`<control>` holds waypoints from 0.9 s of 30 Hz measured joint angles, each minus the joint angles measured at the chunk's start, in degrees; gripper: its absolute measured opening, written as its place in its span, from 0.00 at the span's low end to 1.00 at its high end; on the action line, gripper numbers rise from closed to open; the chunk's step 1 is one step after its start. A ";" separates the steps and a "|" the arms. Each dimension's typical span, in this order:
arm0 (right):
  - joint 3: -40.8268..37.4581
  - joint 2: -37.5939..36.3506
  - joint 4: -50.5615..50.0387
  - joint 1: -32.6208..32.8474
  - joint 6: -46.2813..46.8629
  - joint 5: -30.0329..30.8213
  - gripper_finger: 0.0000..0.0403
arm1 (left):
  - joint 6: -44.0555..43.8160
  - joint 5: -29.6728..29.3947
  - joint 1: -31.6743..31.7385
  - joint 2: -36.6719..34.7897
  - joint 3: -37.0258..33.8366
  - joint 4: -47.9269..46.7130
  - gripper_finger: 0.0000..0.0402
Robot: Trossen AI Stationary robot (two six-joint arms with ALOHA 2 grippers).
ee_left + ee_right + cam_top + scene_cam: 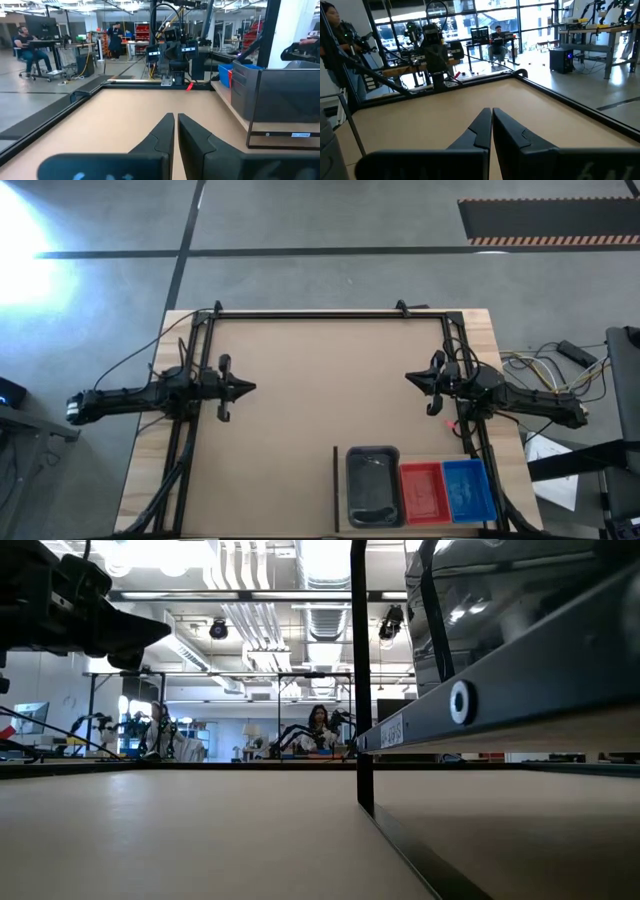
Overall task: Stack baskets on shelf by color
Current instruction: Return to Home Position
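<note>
Left hand (250,388), right hand (410,377) closed, grey basket (372,485), red basket (423,492), blue basket (467,488) abreast

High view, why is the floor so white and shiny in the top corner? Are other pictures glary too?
High view: strong light bounces off the floor at the upper left and turns it white, while the table is evenly lit. Low view: the ceiling lights glare brightly, and the grey basket looks dark against them, with shiny streaks on it.
</note>
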 joint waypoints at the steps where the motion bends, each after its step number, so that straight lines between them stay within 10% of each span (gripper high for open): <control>1: 0.00 0.00 0.00 0.00 0.00 0.01 0.02 | 0.00 0.00 0.00 0.16 0.00 0.01 0.02; 27: 0.00 0.02 0.00 0.00 0.00 0.01 0.02 | -0.02 0.00 -0.07 -1.20 0.00 -0.04 0.02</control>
